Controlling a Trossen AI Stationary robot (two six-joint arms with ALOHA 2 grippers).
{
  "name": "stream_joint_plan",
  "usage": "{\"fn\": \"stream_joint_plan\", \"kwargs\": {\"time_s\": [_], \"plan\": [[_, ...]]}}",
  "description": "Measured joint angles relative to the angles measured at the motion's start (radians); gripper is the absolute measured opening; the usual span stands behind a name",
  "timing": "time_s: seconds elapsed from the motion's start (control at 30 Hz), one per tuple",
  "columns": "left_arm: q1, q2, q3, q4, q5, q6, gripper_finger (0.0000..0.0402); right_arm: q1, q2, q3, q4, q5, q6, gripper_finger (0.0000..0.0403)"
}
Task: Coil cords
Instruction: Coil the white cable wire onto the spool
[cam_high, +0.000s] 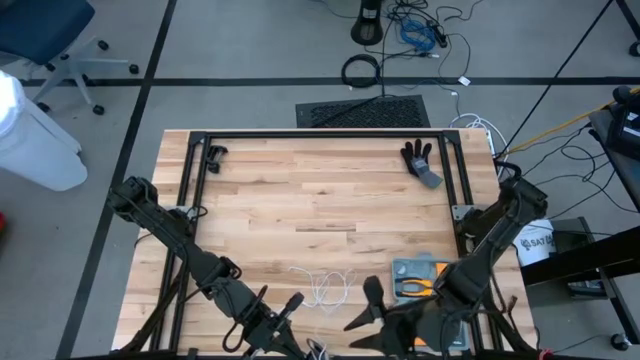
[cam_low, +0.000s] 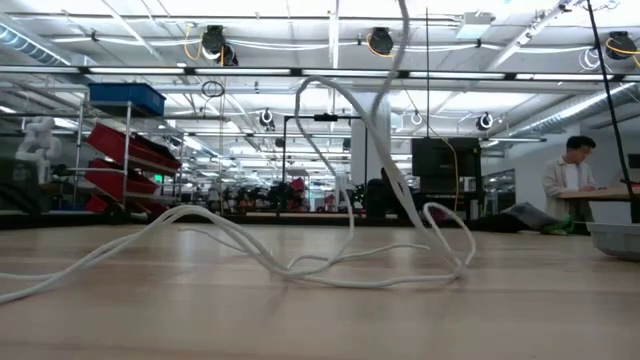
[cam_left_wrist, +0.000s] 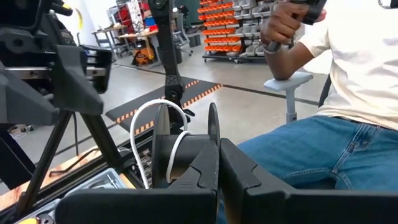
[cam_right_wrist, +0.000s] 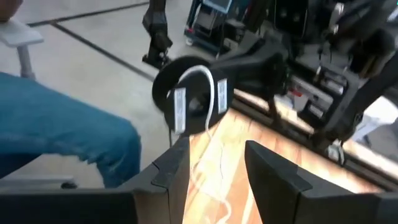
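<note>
The thin white cord lies in loose loops on the wooden table near its front edge; in the low view the cord rises from these loops out of the picture's top. Its upper end runs over the black reel, which hangs above the table's near edge. My left gripper is shut on the reel. My right gripper stands open a short way from the reel, pointing at it, with nothing between its fingers. My left gripper pinches the reel by one of its side discs, at the rim, between its two fingers. The fingers come level. The reel is lifted clear of the table, its axis about level, and the cord loops over the hub and hangs slack.
A black-and-grey glove lies at the table's far right. A tray with orange-handled pliers sits under my right arm. A black frame borders the tabletop. A seated person in jeans is just beyond the near edge.
</note>
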Motion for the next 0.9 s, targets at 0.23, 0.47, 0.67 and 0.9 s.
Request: {"fn": "stream_joint_plan", "kwargs": {"time_s": [0.23, 0.47, 0.67, 0.9], "plan": [[0.004, 0.0, 0.0, -0.001, 0.0, -0.007, 0.0002, -0.054, 0.044, 0.0, 0.125, -0.076, -0.078, 0.015], [0.004, 0.0, 0.0, -0.002, 0.0, -0.007, 0.0002, -0.085, 0.045, 0.0, 0.155, -0.212, -0.035, 0.0151], [0.006, 0.0, 0.0, -0.002, 0.0, -0.008, 0.0002, -0.1, 0.073, 0.0, 0.193, -0.244, -0.041, 0.0151], [0.006, 0.0, 0.0, -0.002, 0.0, -0.008, 0.0002, -0.122, 0.072, 0.0, 0.203, -0.29, -0.031, 0.0151]]}}
